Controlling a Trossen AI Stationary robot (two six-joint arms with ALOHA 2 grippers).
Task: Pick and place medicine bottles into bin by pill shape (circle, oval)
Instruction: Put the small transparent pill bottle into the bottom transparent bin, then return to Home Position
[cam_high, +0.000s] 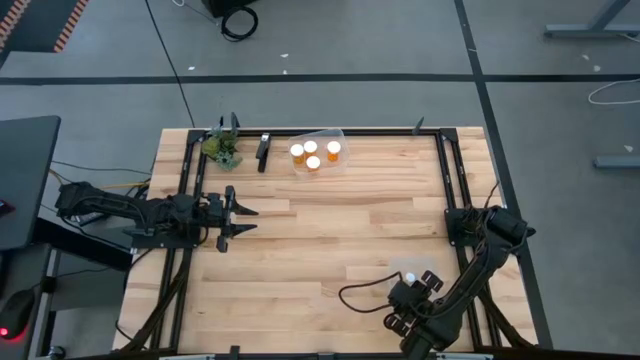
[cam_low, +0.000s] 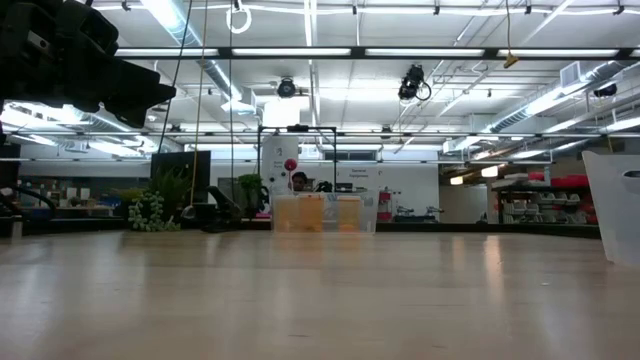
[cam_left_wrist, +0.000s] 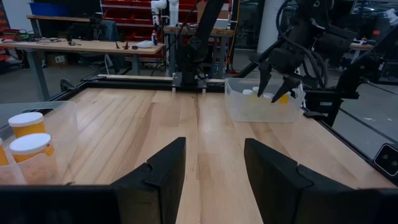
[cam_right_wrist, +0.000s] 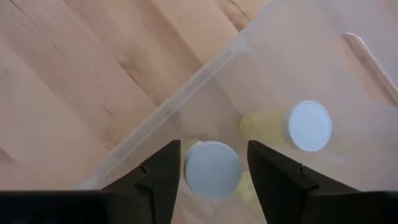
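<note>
The right gripper (cam_right_wrist: 212, 163) is hanging over the clear plastic bin (cam_high: 420, 283) at about five o'clock on the pale wooden counter (cam_high: 330, 230), its fingers (cam_right_wrist: 160, 171) spread apart around a small pale bottle with a white cap (cam_right_wrist: 212, 169) standing inside. A second pale white-capped bottle (cam_right_wrist: 309, 126) is standing just beside it in the same bin. This looks like the placing step, the bottle apparently being let go rather than gripped.

At twelve o'clock, four orange-bodied bottles with white caps (cam_high: 314, 153) are sitting in another clear plastic bin (cam_high: 335, 134).

The left gripper (cam_high: 236, 218) is waiting at nine o'clock, fingers (cam_left_wrist: 158, 174) apart and holding nothing.

No loose bottles are showing on the counter, so sorting seems nearly finished. Next, the right arm probably needs to be rising straight up, clearing the bin wall without tipping either bottle.
</note>
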